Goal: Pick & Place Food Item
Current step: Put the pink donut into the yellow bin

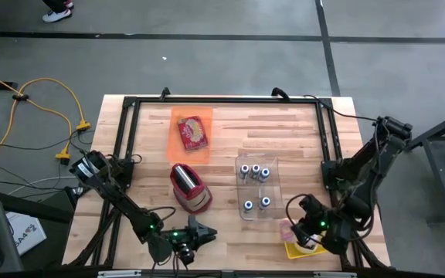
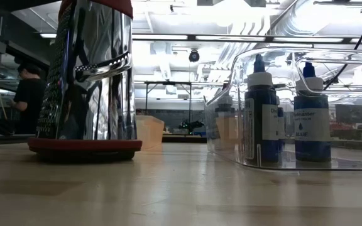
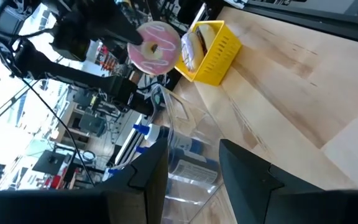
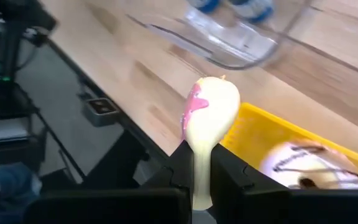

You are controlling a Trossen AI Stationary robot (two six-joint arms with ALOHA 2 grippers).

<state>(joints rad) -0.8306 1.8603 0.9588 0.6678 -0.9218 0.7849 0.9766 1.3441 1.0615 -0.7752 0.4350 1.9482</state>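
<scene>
The pink-frosted ring doughnut [image 4: 209, 127], soft and glossy like a toy, was pinched edge-on in the right gripper [image 4: 202, 163], clenched on its rim and held just above the small yellow plastic basket [image 4: 272, 134] at the table's near right corner. A pale iced doughnut [image 4: 303, 163] already lay inside. Doing this well probably meant keeping the squeeze gentle and lowering straight over the basket. The left gripper [image 3: 191, 165] waited at the near edge, fingers parted and empty, beside the clear plastic tray [image 1: 258, 188] of blue-capped bottles [image 2: 286, 112] and the shiny steel grater [image 1: 188, 186].

Right hand [image 4: 194, 171] pinched closed near the table's front-right corner; left hand [image 3: 191, 168] parted at the front edge.
</scene>
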